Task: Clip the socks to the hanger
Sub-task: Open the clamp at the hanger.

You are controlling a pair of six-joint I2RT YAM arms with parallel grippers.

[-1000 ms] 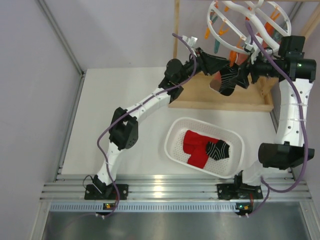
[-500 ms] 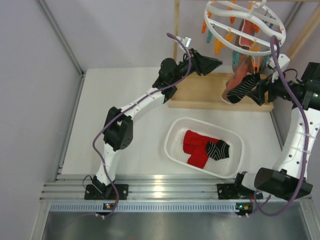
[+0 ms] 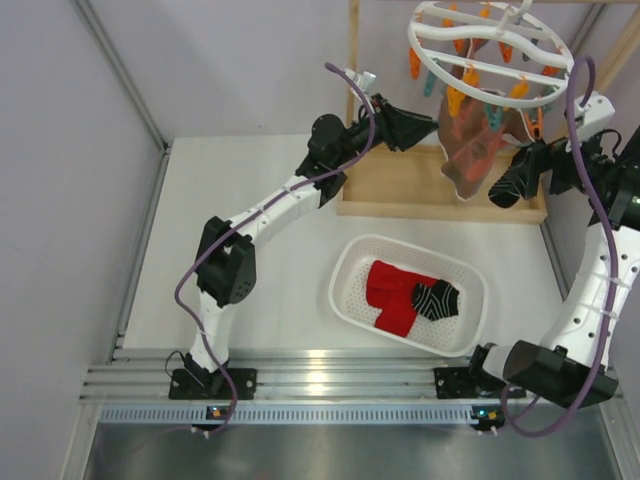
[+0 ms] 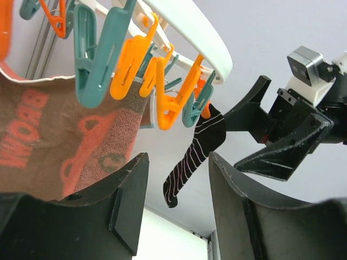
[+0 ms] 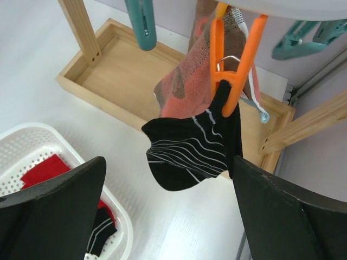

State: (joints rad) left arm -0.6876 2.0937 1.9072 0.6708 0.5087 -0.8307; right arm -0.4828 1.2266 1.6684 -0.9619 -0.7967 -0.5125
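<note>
The white ring hanger [image 3: 490, 45] hangs at the top right with orange and teal clips. One black striped sock [image 3: 508, 183] hangs from an orange clip [image 5: 234, 76]; it shows in the right wrist view [image 5: 190, 154] and the left wrist view [image 4: 195, 151]. My right gripper [image 3: 535, 165] is open and empty, with its fingers on either side of that sock just in front of it. My left gripper [image 3: 428, 128] is open and empty, left of the hanger and below its ring [image 4: 184, 27]. Two red socks [image 3: 390, 290] and another black striped sock [image 3: 436, 298] lie in the basket.
The white perforated basket [image 3: 350, 270] stands at centre right of the table. A larger salmon-and-brown sock [image 3: 470, 150] hangs from the hanger between my grippers. The wooden frame [image 3: 400, 195] has its base tray under the hanger and upright posts beside it.
My right gripper has let go of the black striped sock and drawn back to the right; the sock now hangs from the orange clip. My left gripper moved slightly left. The hanger swung.
</note>
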